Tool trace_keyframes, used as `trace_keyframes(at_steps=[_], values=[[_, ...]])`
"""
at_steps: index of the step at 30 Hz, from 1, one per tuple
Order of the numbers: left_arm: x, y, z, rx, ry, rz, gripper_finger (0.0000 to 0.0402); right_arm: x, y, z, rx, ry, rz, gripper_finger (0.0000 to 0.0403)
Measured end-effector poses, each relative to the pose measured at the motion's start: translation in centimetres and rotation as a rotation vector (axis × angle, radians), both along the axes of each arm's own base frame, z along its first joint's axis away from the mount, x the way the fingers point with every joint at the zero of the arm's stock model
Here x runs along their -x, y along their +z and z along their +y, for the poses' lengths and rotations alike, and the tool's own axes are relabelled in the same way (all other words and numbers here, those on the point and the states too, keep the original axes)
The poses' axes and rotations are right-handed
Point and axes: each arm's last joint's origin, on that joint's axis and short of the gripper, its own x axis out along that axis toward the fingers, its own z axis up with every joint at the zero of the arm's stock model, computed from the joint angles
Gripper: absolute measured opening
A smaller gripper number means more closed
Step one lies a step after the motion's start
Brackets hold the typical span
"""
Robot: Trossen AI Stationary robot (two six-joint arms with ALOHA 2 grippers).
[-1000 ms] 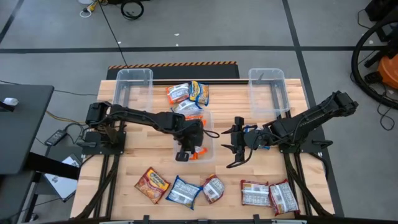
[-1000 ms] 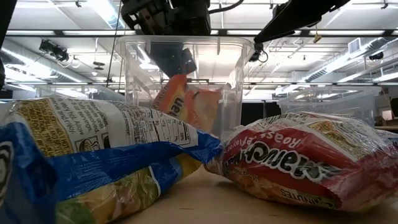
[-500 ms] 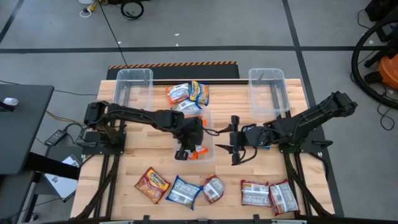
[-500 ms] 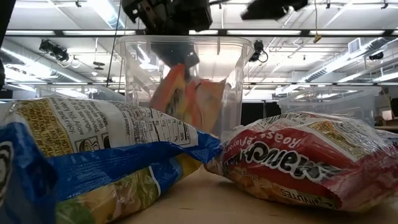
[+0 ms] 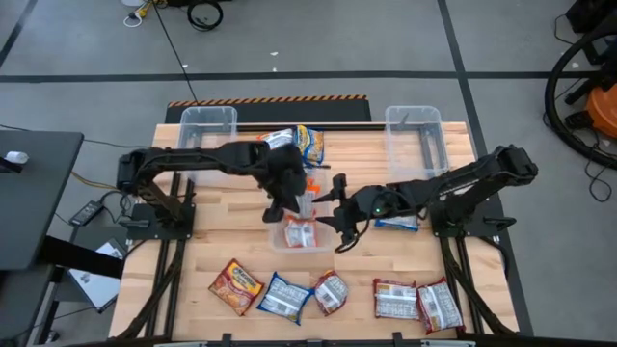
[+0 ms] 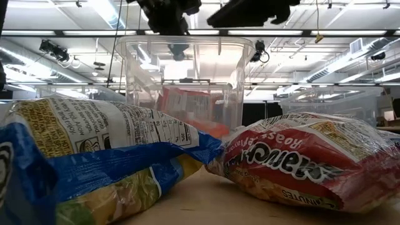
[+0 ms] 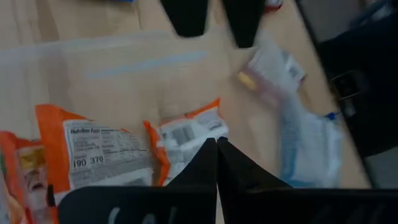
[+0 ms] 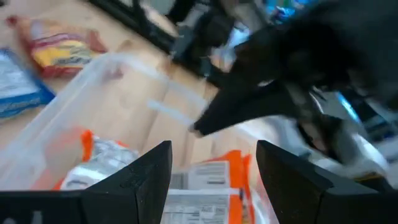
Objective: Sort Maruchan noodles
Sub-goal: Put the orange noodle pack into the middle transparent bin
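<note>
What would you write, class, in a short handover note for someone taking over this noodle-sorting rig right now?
Left pincer: shut, empty, above the clear rectangular plastic middle bin.
Right pincer: open, empty, beside that bin.
Done: orange crinkly noodle packets lie in the middle bin.
Left: five mixed packets along the near table edge, packets at the far edge, one blue packet under the right arm. The two far clear bins look empty.

We're looking at a grey concrete floor (image 5: 318, 43) with dark lines crossing it, a wooden counter (image 5: 222, 217) edged by a black-and-yellow hazard strip (image 5: 268, 98), and a dark desk (image 5: 29, 193) off to one side. Long ceiling lights (image 6: 350, 32) run overhead.
</note>
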Motion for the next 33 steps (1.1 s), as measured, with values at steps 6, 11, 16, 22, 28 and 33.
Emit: trace_keyframes(at_steps=[6,11,16,22,28,33], values=[[0.5,0.4,0.5,0.007,-0.004,0.01,0.0004,-0.1,-0.1,-0.4,-0.115,-0.06,-0.015,0.024],[0.0,0.0,-0.6,-0.015,0.105,0.055,0.0041,0.8,0.9,-0.4,-0.378,-0.128,-0.038,0.024],[-1.7,-2.3,-0.3,-0.058,0.238,0.119,0.0091,2.4,1.8,-0.4,-0.457,-0.26,-0.054,0.024],[-3.8,-6.1,-0.5,-0.008,0.326,0.225,0.0143,4.5,2.7,-0.5,-0.501,-0.35,-0.029,0.024],[-3.7,-7.9,-2.2,-0.026,0.301,0.344,0.015,5.8,3.0,-0.9,-0.527,-0.407,0.0,0.024],[-4.0,-7.9,-3.7,-0.058,0.183,0.299,0.0152,6.0,2.8,-1.2,-0.516,-0.425,0.025,0.024]])
